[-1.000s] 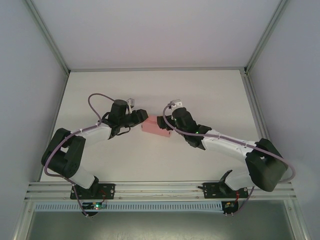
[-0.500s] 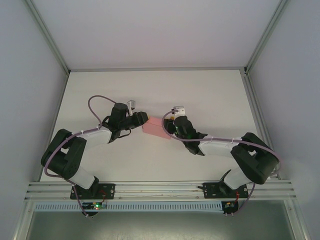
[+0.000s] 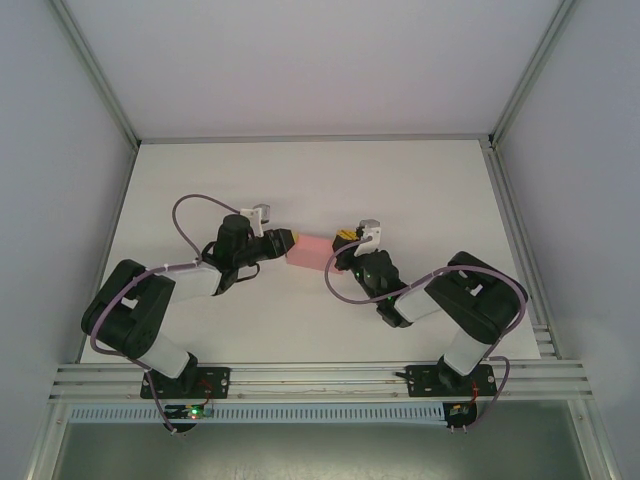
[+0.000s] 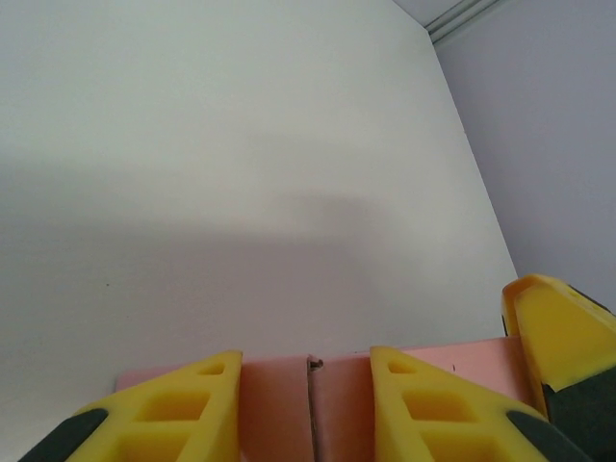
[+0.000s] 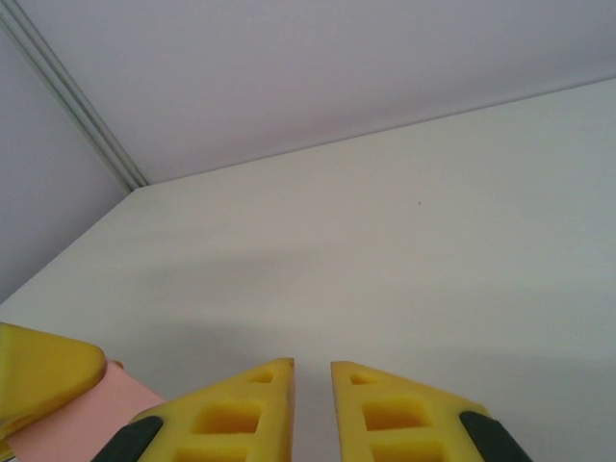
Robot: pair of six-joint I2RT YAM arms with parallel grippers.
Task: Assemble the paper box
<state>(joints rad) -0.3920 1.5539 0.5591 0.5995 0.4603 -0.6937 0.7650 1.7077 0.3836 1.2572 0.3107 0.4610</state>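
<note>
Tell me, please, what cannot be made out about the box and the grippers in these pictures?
- Left wrist: whether the left gripper grips the paper box; the bottom edge cuts off fingers and box.
- Right wrist: whether the right gripper pinches any card; the bottom edge cuts off its fingers.
- Top external: the box's flaps; too small, and both grippers cover its ends.
</note>
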